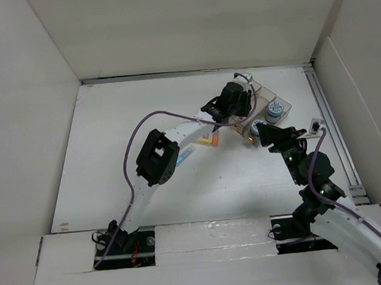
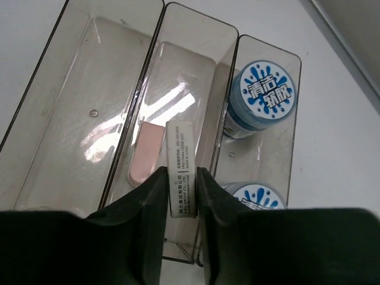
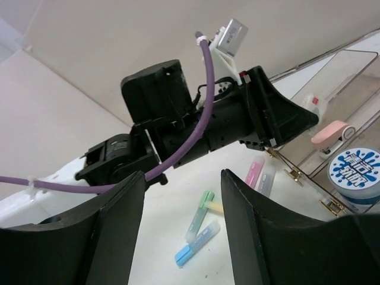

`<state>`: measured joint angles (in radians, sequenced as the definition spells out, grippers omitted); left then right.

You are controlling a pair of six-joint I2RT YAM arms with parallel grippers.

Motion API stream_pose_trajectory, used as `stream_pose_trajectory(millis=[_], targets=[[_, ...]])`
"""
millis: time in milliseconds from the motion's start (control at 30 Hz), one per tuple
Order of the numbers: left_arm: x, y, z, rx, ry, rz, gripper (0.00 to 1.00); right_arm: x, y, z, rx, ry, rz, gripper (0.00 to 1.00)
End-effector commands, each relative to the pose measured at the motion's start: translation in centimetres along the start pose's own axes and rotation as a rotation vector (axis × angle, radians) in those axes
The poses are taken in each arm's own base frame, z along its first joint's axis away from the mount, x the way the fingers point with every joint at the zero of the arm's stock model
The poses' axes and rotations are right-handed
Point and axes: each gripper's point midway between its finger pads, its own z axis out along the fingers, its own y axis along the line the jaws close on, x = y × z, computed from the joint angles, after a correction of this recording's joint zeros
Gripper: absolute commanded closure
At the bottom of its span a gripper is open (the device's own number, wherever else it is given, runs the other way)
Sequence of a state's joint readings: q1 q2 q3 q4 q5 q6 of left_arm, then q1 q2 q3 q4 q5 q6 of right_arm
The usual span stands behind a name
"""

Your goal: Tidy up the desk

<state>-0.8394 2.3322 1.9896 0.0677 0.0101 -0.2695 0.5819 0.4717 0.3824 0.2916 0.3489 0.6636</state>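
On the white desk (image 1: 125, 155), a clear three-compartment tray (image 2: 155, 35) stands at the back right. My left gripper (image 2: 181, 178) hangs over its middle compartment, opening around a white eraser (image 2: 180, 148) with printed text. A pink eraser (image 2: 146, 151) lies in that compartment just left of it. Two blue-lidded round tubs (image 2: 261, 95) (image 2: 255, 199) sit in the right compartment; the left compartment holds nothing. My right gripper (image 3: 183, 175) is open and holds nothing, hovering near the tray's front corner (image 1: 264, 131) and looking towards the left arm's wrist (image 3: 208, 119).
Several highlighters lie loose on the desk left of the tray: a green one (image 3: 202, 214), a blue one (image 3: 196, 243) and a pink one (image 3: 254, 172). An orange one (image 1: 207, 140) shows under the left arm. White wall panels enclose the desk.
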Motion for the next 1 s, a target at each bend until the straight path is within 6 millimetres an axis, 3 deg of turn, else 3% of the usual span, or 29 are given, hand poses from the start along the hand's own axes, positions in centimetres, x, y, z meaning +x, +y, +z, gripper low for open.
stream_pose_trajectory(millis=[0, 33, 133, 267, 333, 367, 400, 433, 467, 500, 567, 600, 633, 667, 733, 767, 800, 867, 967], targets=[[-4.3, -2.9, -1.0, 0.089, -0.067, 0.017, 0.74, -1.1, 0.5, 0.0, -0.009, -0.032, 0.009, 0.41], [-4.2, -2.7, -0.8, 0.083, -0.065, 0.021, 0.64, -1.1, 0.4, 0.1, -0.002, -0.036, 0.013, 0.41], [-4.5, -2.1, -1.0, 0.04, -0.066, 0.018, 0.52, -0.9, 0.5, 0.3, -0.01, -0.028, 0.011, 0.41], [-5.1, -0.5, -2.9, -0.046, -0.098, 0.014, 0.5, -0.8, 0.3, 0.4, -0.002, -0.031, 0.016, 0.41], [-5.7, 0.9, -5.5, -0.114, -0.144, 0.006, 0.52, -0.6, 0.6, 0.4, -0.013, -0.02, 0.011, 0.41], [-1.7, 2.7, -6.1, -0.161, -0.079, 0.008, 0.53, -0.5, 0.5, 0.4, -0.01, -0.011, 0.003, 0.41], [-4.5, 2.5, -8.8, -0.171, -0.17, -0.007, 0.53, -0.4, 0.4, 0.4, -0.008, -0.011, 0.006, 0.41], [-4.0, 3.0, -9.9, -0.182, -0.177, -0.015, 0.53, -0.4, 0.3, 0.4, -0.002, -0.016, 0.009, 0.41], [-0.3, 4.9, -10.8, -0.218, -0.125, -0.031, 0.54, -0.3, 0.3, 0.5, -0.006, -0.016, 0.016, 0.41], [-1.2, 5.5, -13.0, -0.224, -0.154, -0.056, 0.54, 0.0, 0.5, 0.6, -0.02, -0.003, 0.017, 0.41], [0.9, 7.1, -15.1, -0.256, -0.135, -0.078, 0.54, 0.2, 0.9, 0.7, -0.032, 0.013, 0.012, 0.48], [3.1, 8.6, -17.1, -0.294, -0.114, -0.101, 0.54, 0.5, 0.8, 0.8, -0.031, 0.023, 0.009, 0.54], [4.1, 9.1, -18.1, -0.309, -0.1, -0.108, 0.54, 0.9, 0.5, 0.8, -0.026, 0.027, 0.009, 0.74], [7.4, 10.3, -19.2, -0.345, -0.046, -0.106, 0.55, 0.9, 0.6, 1.0, -0.029, 0.022, 0.017, 0.84], [7.7, 10.8, -21.5, -0.365, -0.068, -0.138, 0.54, 1.8, 0.7, 1.3, -0.036, 0.057, 0.008, 0.94], [9.8, 11.5, -22.3, -0.382, -0.034, -0.135, 0.54, 1.8, 1.0, 1.5, -0.043, 0.066, 0.002, 0.94], [9.4, 11.6, -23.2, -0.391, -0.053, -0.14, 0.53, 2.2, 0.8, 1.6, -0.034, 0.081, -0.004, 0.94], [10.1, 12.7, -24.0, -0.435, -0.034, -0.148, 0.52, 2.5, 0.6, 1.9, -0.027, 0.083, 0.0, 0.84], [11.1, 13.7, -24.9, -0.49, -0.004, -0.133, 0.41, 2.5, 0.5, 2.1, -0.025, 0.088, -0.007, 0.58]])
